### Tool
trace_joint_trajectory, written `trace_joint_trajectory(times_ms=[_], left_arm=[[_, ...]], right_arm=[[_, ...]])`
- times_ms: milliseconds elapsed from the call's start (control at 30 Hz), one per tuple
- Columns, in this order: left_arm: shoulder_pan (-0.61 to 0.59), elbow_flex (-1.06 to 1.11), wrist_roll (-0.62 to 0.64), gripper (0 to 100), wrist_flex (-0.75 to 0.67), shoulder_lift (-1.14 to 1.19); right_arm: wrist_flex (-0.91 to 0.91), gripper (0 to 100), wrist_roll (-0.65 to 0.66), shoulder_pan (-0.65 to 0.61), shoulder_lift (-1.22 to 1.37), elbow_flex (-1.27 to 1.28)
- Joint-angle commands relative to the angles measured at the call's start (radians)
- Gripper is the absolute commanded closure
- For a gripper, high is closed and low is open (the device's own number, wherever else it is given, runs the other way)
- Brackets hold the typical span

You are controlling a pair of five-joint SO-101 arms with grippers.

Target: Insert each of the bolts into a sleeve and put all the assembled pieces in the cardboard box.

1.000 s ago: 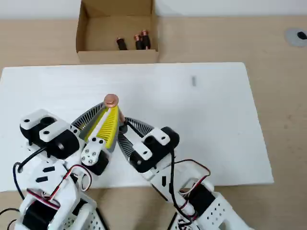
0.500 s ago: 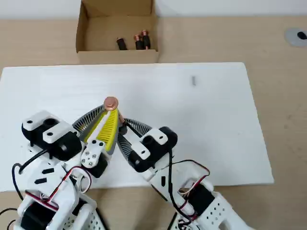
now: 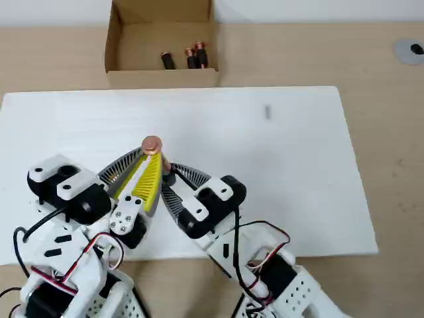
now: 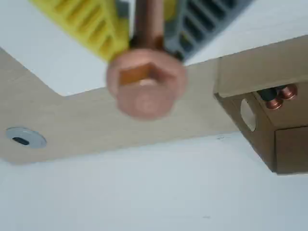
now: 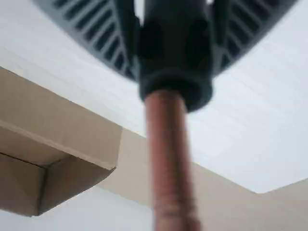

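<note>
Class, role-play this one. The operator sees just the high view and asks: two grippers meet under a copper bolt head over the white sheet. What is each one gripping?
Observer: The right gripper is shut on a black sleeve, plain in its wrist view.
Operator: Is anything in that sleeve?
Observer: Yes, a copper bolt runs out of the sleeve's collar; how deep it sits is hidden.
Operator: And the left one?
Observer: The left gripper, with one yellow and one grey finger, clamps that bolt just behind its hexagonal flanged head.
</note>
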Motion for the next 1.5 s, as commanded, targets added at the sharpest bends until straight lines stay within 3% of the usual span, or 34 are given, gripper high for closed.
trace_joint_trajectory(times_ms=[0, 433, 633, 1067, 1467], left_arm=[[0.003, -0.035, -0.029, 99, 0.003, 0.001], [0.003, -0.038, -0.025, 99, 0.005, 0.001], [0.002, -0.038, -0.023, 88, 0.052, 0.001], [0.0, -0.068, 0.026, 85, 0.069, 0.001], [-0.097, -0.146, 0.118, 82, 0.103, 0.008]], right_arm=[[-0.006, 98.9, -0.003, 0.021, -0.163, -0.004], [-0.006, 98.9, -0.003, 0.021, -0.163, -0.004], [-0.006, 98.9, -0.003, 0.021, -0.163, -0.004], [-0.006, 98.9, -0.003, 0.021, -0.163, -0.005], [-0.006, 98.9, -0.002, 0.024, -0.163, -0.005]])
